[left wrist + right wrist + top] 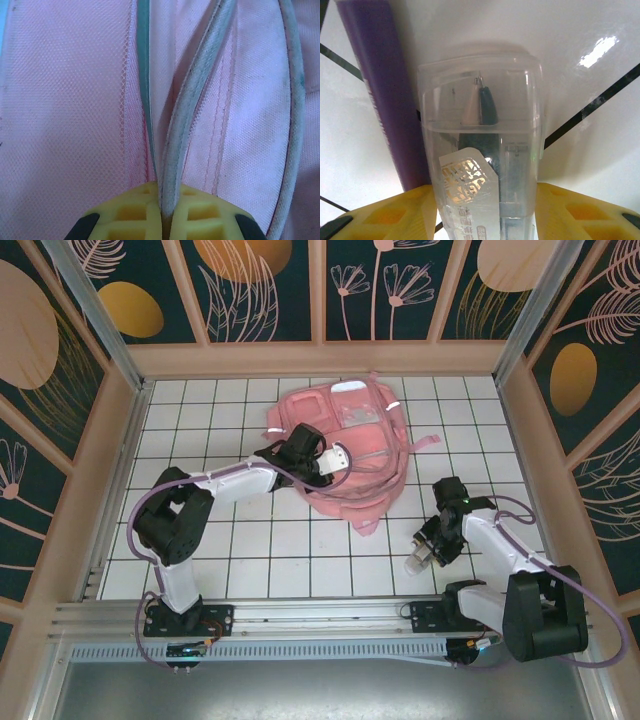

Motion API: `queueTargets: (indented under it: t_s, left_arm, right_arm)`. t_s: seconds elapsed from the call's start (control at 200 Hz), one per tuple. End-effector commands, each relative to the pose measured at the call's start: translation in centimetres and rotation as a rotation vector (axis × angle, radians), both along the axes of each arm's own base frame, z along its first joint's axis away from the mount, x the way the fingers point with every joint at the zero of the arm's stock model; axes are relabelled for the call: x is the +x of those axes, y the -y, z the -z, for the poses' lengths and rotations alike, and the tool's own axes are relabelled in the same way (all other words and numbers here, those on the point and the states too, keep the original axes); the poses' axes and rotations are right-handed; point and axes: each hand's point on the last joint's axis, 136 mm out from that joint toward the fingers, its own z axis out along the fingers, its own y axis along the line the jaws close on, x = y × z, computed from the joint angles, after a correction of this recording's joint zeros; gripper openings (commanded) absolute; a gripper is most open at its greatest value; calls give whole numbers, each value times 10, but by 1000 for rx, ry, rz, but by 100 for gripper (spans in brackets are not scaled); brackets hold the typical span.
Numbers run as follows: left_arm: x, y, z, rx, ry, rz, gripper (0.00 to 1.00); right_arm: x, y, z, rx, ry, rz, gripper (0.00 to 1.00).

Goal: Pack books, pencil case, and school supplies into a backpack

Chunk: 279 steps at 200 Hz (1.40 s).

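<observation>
The pink backpack [350, 440] lies at the back middle of the table. My left gripper [343, 462] reaches onto its near part and is shut on a grey-white piped edge [195, 100] of the backpack [65, 110], pinched between the yellow fingertips [135, 210]. At the front right, my right gripper [420, 552] points down at the table. Its yellow fingers [570, 210] press both sides of a translucent tube [480, 125] holding pen tips. The tube [413, 563] rests on the tiles. A purple pen [380, 90] lies along the tube's left side. The books and pencil case are out of view.
White tiled table [260, 550] with wooden walls on three sides and a metal rail along the near edge. A pink strap [428, 443] trails from the backpack's right side. The left arm's cable loops over the tiles at the left.
</observation>
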Motion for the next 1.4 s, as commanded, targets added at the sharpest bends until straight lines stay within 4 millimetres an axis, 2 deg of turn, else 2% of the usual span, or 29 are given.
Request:
queueTargets:
  t_s: [0.0, 0.24, 0.295, 0.44, 0.601, 0.651, 0.701, 0.781, 0.876, 1.016, 1.121, 1.251, 1.391]
  left_arm:
    - [15, 9, -50, -116, 55, -62, 0]
    - [4, 28, -65, -193, -43, 9, 0]
    - [-1, 31, -67, -222, -74, 38, 0]
    - [5, 28, -77, -324, -183, 16, 0]
    - [-2, 29, -87, -396, -221, 79, 4]
    - [-4, 29, -84, -399, -237, 86, 6]
    - [-5, 29, -80, -394, -250, 90, 8]
    - [-9, 29, -72, -383, -264, 104, 15]
    - [-9, 26, -65, -366, -261, 90, 19]
    - [-2, 21, -59, -337, -246, 55, 20]
    - [3, 18, -50, -302, -229, 41, 19]
    - [8, 17, -45, -273, -206, 35, 20]
    - [18, 16, -46, -262, -167, 9, 26]
  right_arm:
    - [11, -2, -2, 2, 54, -15, 56]
    - [-8, 3, -10, -20, -5, -54, 69]
    - [-8, 1, -12, -12, 1, -44, 70]
    - [-11, 3, -6, -21, -10, -27, 69]
    - [-1, -25, 4, 105, 40, -100, 67]
    - [4, -33, 5, 142, 64, -121, 67]
    - [7, -36, 6, 156, 79, -137, 58]
    - [10, -34, 7, 126, 85, -158, 53]
    - [12, -36, 7, 128, 96, -174, 46]
    - [8, -35, 9, 111, 85, -184, 48]
    - [8, -36, 10, 102, 80, -193, 58]
    - [3, -33, 20, 81, 24, -187, 59]
    - [0, -33, 30, 51, -26, -201, 65]
